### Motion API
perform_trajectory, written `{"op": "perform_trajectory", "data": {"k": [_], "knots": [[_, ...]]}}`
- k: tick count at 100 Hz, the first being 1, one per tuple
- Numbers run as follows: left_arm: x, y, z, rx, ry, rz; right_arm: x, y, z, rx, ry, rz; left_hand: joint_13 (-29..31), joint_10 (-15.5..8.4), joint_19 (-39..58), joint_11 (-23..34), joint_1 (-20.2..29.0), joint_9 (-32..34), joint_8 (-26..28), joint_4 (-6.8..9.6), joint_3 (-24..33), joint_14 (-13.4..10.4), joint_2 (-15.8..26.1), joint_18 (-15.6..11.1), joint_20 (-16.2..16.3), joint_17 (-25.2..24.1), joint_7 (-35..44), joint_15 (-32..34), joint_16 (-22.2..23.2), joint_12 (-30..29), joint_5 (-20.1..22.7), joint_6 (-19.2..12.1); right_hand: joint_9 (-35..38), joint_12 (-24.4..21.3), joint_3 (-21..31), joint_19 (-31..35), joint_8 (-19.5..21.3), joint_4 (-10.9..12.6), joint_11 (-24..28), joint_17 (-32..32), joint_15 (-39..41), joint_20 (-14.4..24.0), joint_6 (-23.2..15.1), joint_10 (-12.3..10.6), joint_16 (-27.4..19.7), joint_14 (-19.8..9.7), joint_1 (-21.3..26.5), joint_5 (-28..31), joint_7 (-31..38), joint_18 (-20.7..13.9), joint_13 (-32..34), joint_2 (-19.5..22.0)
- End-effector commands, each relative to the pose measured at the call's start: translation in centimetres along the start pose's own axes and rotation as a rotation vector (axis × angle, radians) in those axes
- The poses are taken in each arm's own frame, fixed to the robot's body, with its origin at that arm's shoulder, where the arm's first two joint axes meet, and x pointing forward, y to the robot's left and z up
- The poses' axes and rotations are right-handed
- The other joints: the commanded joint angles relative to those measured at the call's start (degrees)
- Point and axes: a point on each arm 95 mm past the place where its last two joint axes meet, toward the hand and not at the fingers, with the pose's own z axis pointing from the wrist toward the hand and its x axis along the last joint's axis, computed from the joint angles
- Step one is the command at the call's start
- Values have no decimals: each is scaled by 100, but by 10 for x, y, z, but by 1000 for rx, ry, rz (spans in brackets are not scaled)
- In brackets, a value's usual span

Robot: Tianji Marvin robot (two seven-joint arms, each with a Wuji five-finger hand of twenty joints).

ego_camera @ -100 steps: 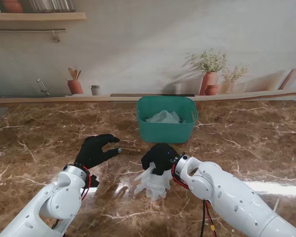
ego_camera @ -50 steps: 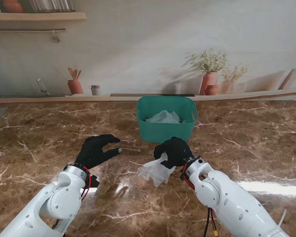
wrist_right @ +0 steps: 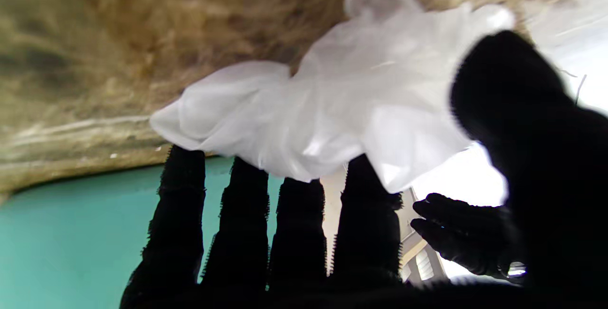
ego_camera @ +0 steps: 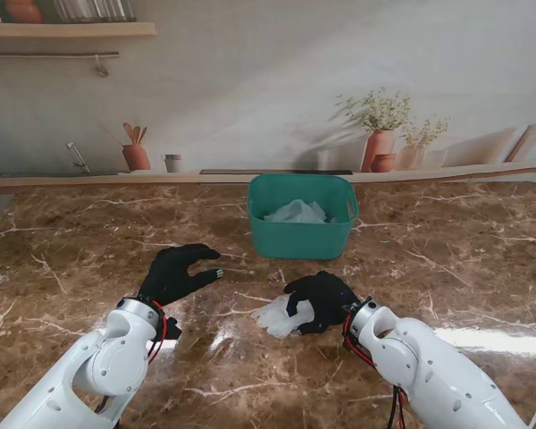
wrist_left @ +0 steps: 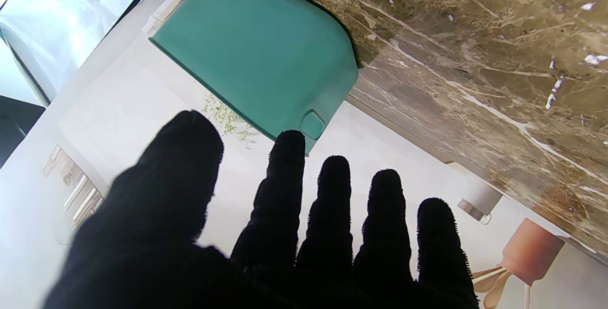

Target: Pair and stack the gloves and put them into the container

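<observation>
Bare marble table (ego_camera: 89, 241) lies open on both sides of the green tub (ego_camera: 302, 234); only that tub stands ahead of the hands.

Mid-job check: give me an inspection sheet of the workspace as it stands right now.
Surface: brown marble table, glossy, with glare patches.
Job's things: teal container at the far centre, white gloves already inside; a crumpled pair of white gloves nearer to me than it.
Clutter: nothing seen.
Hands: right hand part open at the crumpled pair, low at the table; whether they touch it, I cannot tell. Left hand open, fingers spread, holding nothing.
Cables: red wires at both wrists, a strand under the right arm.
Surroundings: printed kitchen backdrop with shelf, vases and utensil pot.
</observation>
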Motion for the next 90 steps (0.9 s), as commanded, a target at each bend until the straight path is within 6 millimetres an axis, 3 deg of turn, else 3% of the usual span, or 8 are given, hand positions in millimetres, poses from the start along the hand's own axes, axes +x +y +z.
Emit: {"op": "perform_trajectory", "data": {"k": [1,18,30,36,44,53,61,90], "knots": [[0,2,-1,-5,1,0,2,-6,-5,19,-3,13,174,-152,-155,-130,49,43,43,190,-153,-238,183,-115,-22,-23,70,-189,-69,-59,148,-149,-281,-180,-141,-221,153,251,-133,-173,-202,-140,94,54,-212,151,-512,-43,-271,156,-253,165],[-1,2,0,-9,2,4,9,-4,-5,25,-1,91,160,-153,-148,-134,41,32,42,189,-150,-235,183,-115,-8,-24,67,-200,-73,-61,142,-152,-403,-465,-673,-347,31,252,-244,-91,-364,-210,151,160,-447,423,-1222,-101,-541,292,-269,1043],[-1,2,0,-12,2,3,16,-3,-2,-13,-19,166,160,-140,-160,-134,39,33,40,188,-160,-234,188,-121,-9,-26,65,-200,-73,-62,140,-140,-212,-593,-2754,-196,-136,781,-168,102,-318,-287,46,108,-540,442,-810,402,-248,294,-98,2832],[-1,2,0,-13,3,2,18,-2,0,-22,-22,145,154,-143,-164,-135,42,28,40,188,-165,-234,194,-121,-8,-25,63,-201,-73,-62,139,-141,-96,-584,-2676,-148,-98,889,-107,175,-284,-285,-62,67,-537,384,-294,680,-61,261,5,2446],[-1,3,0,-13,3,1,19,-1,2,-13,-9,89,161,-143,-167,-132,47,34,39,189,-174,-227,196,-121,-7,-24,63,-194,-70,-61,146,-140,-104,-630,-2010,-94,-1392,83,-32,207,-272,-431,-409,92,-587,347,747,124,1228,236,53,1187],[-1,3,0,-13,3,0,19,-2,3,6,8,24,160,-150,-170,-130,43,33,38,188,-187,-236,205,-121,-5,-24,63,-191,-70,-60,152,-134,-122,-651,-421,-72,-1083,-534,-16,274,-251,-524,-275,189,-608,415,786,-86,870,293,112,-53],[-1,3,-1,-12,4,1,19,-3,2,26,12,1,168,-139,-181,-126,55,48,39,191,-191,-221,202,-112,-7,-29,65,-185,-68,-58,163,-129,-254,-688,144,-62,15,233,-51,311,-242,-603,-21,251,-618,492,872,-322,-377,333,126,-378],[0,4,-1,-14,6,-4,19,-9,4,103,40,-103,159,-151,-240,-130,56,49,39,192,-222,-231,215,-119,-27,-31,66,-189,-72,-60,168,-134,761,-38,323,1395,236,366,728,1884,836,-344,205,-80,303,78,1690,-1368,-951,47,2136,-409]]}}
